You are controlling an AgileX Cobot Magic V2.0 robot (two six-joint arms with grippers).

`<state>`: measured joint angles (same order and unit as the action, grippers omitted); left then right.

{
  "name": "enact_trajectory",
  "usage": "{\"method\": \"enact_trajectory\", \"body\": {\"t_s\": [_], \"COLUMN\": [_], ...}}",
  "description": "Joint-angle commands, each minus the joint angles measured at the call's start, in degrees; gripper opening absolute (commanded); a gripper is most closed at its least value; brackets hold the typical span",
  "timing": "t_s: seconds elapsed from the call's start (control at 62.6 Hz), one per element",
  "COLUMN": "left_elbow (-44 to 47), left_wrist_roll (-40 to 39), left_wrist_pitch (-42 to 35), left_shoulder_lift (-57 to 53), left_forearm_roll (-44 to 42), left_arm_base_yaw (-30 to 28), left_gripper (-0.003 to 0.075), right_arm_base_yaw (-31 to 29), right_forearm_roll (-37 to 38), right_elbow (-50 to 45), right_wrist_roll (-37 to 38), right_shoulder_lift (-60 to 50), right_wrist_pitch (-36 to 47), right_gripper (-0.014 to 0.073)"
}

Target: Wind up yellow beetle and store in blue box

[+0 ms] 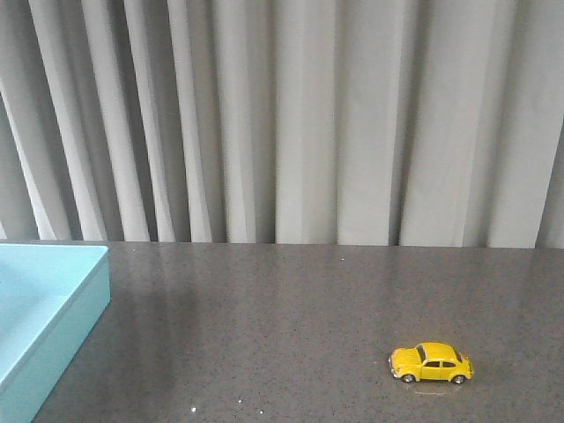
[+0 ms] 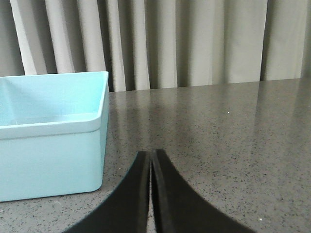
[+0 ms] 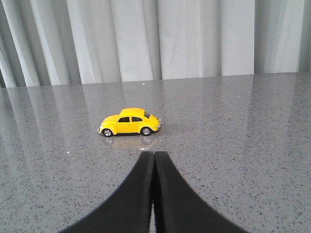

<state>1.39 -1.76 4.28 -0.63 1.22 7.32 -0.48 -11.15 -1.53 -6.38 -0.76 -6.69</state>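
Note:
The yellow beetle (image 1: 431,362) stands on its wheels on the dark speckled table at the front right, side-on. It also shows in the right wrist view (image 3: 129,122), a short way beyond my right gripper (image 3: 154,154), which is shut and empty. The blue box (image 1: 35,308) sits at the left edge of the table, only its right part in the front view. In the left wrist view the blue box (image 2: 51,145) stands just beside my left gripper (image 2: 150,153), which is shut and empty. Neither gripper shows in the front view.
The dark speckled table (image 1: 282,317) runs back to a grey pleated curtain (image 1: 291,115) hanging along its far edge. Nothing else stands between the beetle and the box.

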Motion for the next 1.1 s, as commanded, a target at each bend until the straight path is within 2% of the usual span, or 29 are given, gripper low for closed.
{"method": "enact_trajectory", "body": {"t_s": [0.0, 0.974, 1.086], "left_elbow": [-0.54, -0.89, -3.26], "left_wrist_roll": [-0.08, -0.24, -1.38], "left_wrist_pitch": [-4.28, -5.20, -8.52], "left_shoulder_lift": [-0.90, -0.90, -0.90], "left_forearm_roll": [0.55, 0.60, 0.72], "left_arm_base_yaw": [0.02, 0.02, 0.02], "left_gripper": [-0.0005, -0.0005, -0.0005], "right_arm_base_yaw": [-0.36, -0.36, -0.36], "right_forearm_roll": [0.38, 0.12, -0.17], "right_elbow": [-0.22, -0.16, 1.18], "right_wrist_roll": [-0.40, -0.15, 0.46], "right_shoulder_lift": [-0.47, -0.47, -0.33], "right_wrist_pitch": [4.31, 4.30, 4.37], "right_gripper": [-0.0007, -0.0007, -0.0007]}}
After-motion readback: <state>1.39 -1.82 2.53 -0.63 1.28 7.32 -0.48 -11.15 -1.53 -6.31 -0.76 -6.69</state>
